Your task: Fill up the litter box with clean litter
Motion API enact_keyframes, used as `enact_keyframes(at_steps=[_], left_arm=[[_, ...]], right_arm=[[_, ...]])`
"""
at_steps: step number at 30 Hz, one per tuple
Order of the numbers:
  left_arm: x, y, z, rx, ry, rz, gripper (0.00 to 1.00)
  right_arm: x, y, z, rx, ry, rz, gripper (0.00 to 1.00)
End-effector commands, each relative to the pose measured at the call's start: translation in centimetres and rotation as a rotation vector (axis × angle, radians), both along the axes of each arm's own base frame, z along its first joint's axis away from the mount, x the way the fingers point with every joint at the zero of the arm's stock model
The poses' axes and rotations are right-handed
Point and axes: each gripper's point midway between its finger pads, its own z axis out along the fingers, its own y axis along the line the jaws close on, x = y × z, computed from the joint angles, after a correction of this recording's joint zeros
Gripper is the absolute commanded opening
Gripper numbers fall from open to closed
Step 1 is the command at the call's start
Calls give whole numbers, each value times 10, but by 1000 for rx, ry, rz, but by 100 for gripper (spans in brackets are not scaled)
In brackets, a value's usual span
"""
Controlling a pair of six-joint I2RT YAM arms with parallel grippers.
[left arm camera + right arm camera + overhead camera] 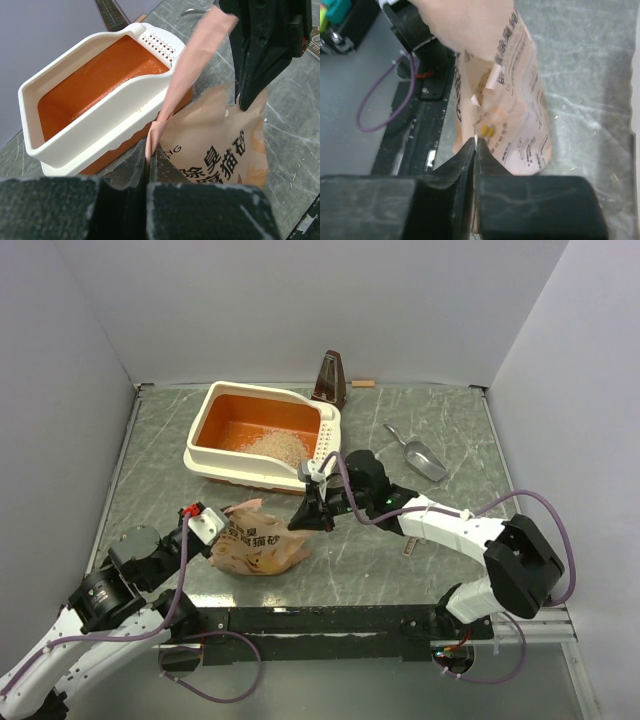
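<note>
The cream-white litter box [240, 468] with its orange inside stands at the back of the table, and a heap of pale clean litter [277, 446] lies in its right part. A crinkled tan printed bag [262, 548] lies in front of it. My left gripper [213, 537] is shut on the bag's left edge, and the left wrist view shows a thin fold [148, 150] pinched between the jaws. At the bag's upper right edge, my right gripper [304, 519] is shut on a thin flap [476, 141]. The litter box [100, 135] sits just beyond the bag [220, 145].
A metal scoop [418, 455] lies to the right of the litter box. A dark metronome [330, 378] and a small wooden block [362, 383] stand by the back wall. Grey walls close in the table on three sides. The black base rail [330, 620] runs along the near edge.
</note>
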Motion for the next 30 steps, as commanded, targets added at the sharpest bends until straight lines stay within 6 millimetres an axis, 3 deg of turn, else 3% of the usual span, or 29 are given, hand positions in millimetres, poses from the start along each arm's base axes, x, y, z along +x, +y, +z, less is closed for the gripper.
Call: enact_keyframes(at_steps=[1, 4, 8, 13, 16, 18, 19, 23, 24, 30], left_arm=[[-10, 12, 105, -267, -221, 10, 1], [-13, 4, 110, -269, -216, -35, 1], [-17, -8, 128, -270, -236, -102, 1], [-3, -32, 124, -196, -228, -141, 1], [4, -53, 105, -147, -163, -194, 6], [8, -64, 85, -119, -100, -219, 22], [8, -68, 78, -122, -68, -222, 25], [12, -69, 49, -122, 12, -196, 39], [12, -68, 47, -125, 25, -185, 44], [5, -52, 49, -272, 103, -109, 53]], right_arm=[[11, 2, 18, 1, -48, -23, 0], [23, -16, 25, -21, -82, -126, 0], [30, -49, 63, 3, -170, -238, 0], [36, -78, 91, -34, -189, -270, 0], [29, -86, 67, -106, -125, -285, 0], [26, -87, 58, -94, -95, -295, 0], [21, -90, 42, -114, -64, -290, 0], [22, -99, 15, -141, -8, -380, 0], [22, -99, 15, -130, 22, -404, 0], [18, -121, 20, -84, 5, -554, 0]])
